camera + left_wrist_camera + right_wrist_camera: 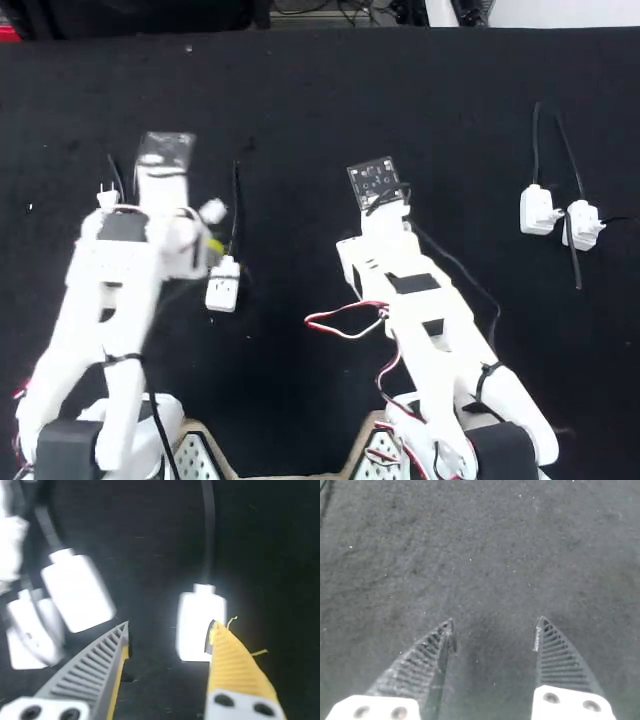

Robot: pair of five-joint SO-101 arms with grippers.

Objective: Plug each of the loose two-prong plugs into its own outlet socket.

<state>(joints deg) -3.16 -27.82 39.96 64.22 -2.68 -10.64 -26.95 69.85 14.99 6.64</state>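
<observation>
Left arm (115,265): smeared at left of high view, outline soft.
White blocks (75,590): blurred in left wrist view; plug or socket, cannot tell.
Small plug (107,196): upper left of high view, partly behind arm.
White pair (538,210): far right of high view, too small to tell whether joined.
Corded block (197,625): one edge covered by yellow fingertip (235,665).

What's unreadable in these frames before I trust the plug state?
1. High view: the left arm is blurred, and it hides whatever lies under it.
2. Left wrist view: the white blocks beside the left tool are blurred; plug or socket, cannot tell.
3. High view: the white pair at the far right is too small to show whether prongs are seated.
</observation>
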